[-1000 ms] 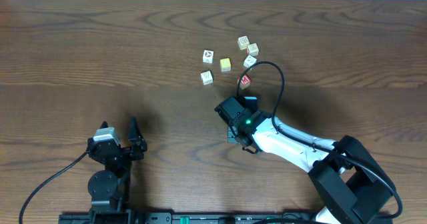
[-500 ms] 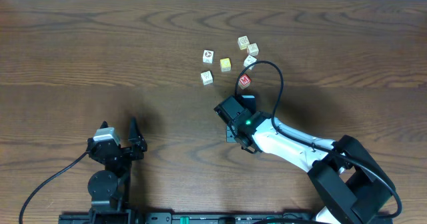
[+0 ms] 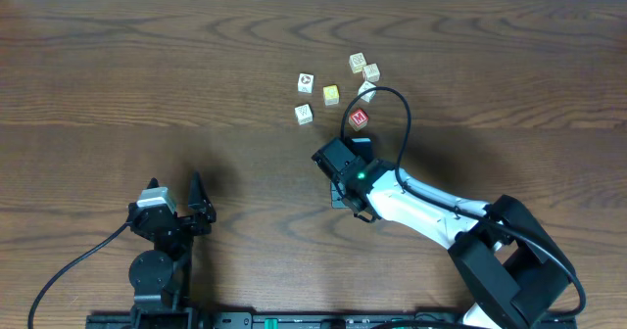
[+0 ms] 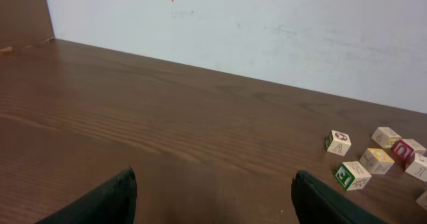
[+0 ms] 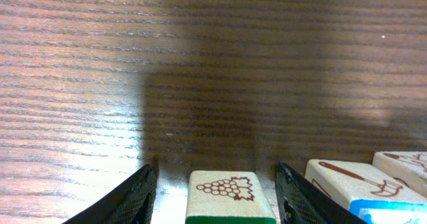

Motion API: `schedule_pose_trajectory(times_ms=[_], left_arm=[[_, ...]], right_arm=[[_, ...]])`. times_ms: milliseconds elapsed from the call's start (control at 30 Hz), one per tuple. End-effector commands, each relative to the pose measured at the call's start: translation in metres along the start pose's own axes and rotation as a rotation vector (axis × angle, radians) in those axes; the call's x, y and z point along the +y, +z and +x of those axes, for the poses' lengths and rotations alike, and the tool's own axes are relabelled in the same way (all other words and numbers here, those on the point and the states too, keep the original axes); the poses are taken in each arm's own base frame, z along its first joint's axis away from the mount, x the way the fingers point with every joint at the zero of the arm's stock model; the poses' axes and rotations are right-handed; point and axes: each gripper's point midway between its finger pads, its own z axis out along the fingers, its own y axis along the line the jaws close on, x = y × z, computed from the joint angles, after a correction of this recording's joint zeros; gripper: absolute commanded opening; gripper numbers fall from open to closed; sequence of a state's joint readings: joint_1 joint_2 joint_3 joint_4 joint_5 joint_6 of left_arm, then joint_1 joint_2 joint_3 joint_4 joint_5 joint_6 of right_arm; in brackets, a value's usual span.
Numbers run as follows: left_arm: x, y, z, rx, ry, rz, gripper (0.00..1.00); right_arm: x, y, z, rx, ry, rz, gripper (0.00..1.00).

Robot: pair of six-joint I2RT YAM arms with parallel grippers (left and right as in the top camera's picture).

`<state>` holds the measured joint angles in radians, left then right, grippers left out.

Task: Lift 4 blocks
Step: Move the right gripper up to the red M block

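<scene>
In the right wrist view a cube with a grape picture on top and a green front face (image 5: 230, 196) sits between the fingers of my right gripper (image 5: 215, 171), which is open with a gap on each side. Just to its right is a cube with a blue face (image 5: 350, 183), and a cream one (image 5: 403, 163) beyond that. Overhead, the red M block (image 3: 360, 118) lies flat just past the right gripper (image 3: 359, 141), whose head hides the green-faced cube. My left gripper (image 3: 174, 187) (image 4: 213, 184) stands wide open and empty at the near left, far from all the blocks.
Overhead, a yellow cube (image 3: 331, 95) lies among cream cubes (image 3: 306, 80) (image 3: 304, 115) (image 3: 358, 63) (image 3: 371, 71) behind the red block. The right arm's black cable (image 3: 404, 114) loops over that area. The white wall (image 4: 267, 31) rises beyond the table's far edge.
The right jaws have opened wider and the gripper head has shifted slightly left. The red M block now shows its whole face. The left arm has not moved.
</scene>
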<state>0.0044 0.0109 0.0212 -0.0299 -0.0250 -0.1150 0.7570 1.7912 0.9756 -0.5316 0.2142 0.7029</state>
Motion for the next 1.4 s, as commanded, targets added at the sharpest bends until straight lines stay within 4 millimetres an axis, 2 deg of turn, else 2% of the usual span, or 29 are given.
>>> schedule_pose_trajectory(times_ms=[0, 267, 367, 433, 533, 633, 800, 1000, 1167, 1367], left_arm=[[0.004, 0.001, 0.017, 0.052, 0.003, -0.016, 0.75], [0.004, 0.001, 0.017, 0.052, 0.003, -0.016, 0.75], [0.004, 0.001, 0.017, 0.052, 0.003, -0.016, 0.75], [0.004, 0.001, 0.017, 0.052, 0.003, -0.016, 0.75], [0.004, 0.001, 0.017, 0.052, 0.003, -0.016, 0.75], [0.004, 0.001, 0.017, 0.052, 0.003, -0.016, 0.75], [0.004, 0.001, 0.017, 0.052, 0.003, -0.016, 0.75], [0.004, 0.001, 0.017, 0.052, 0.003, -0.016, 0.75], [0.004, 0.001, 0.017, 0.052, 0.003, -0.016, 0.75], [0.004, 0.001, 0.017, 0.052, 0.003, -0.016, 0.75]], right_arm=[[0.004, -0.005, -0.01, -0.012, -0.034, 0.017, 0.55], [0.018, -0.037, -0.038, -0.027, -0.086, 0.007, 0.54], [0.029, -0.055, -0.057, -0.057, -0.121, -0.015, 0.63], [0.037, -0.066, -0.072, -0.094, -0.165, -0.039, 0.75], [0.043, -0.081, -0.098, -0.16, -0.225, -0.067, 0.81], [0.035, -0.088, -0.124, -0.211, -0.21, -0.075, 0.82], [0.006, -0.08, -0.155, -0.227, -0.16, -0.108, 0.84], [-0.009, -0.072, -0.164, -0.184, -0.233, -0.233, 0.9], [-0.009, -0.069, -0.164, -0.191, -0.338, -0.221, 0.93], [0.003, -0.054, -0.159, -0.188, -0.463, -0.211, 0.97]])
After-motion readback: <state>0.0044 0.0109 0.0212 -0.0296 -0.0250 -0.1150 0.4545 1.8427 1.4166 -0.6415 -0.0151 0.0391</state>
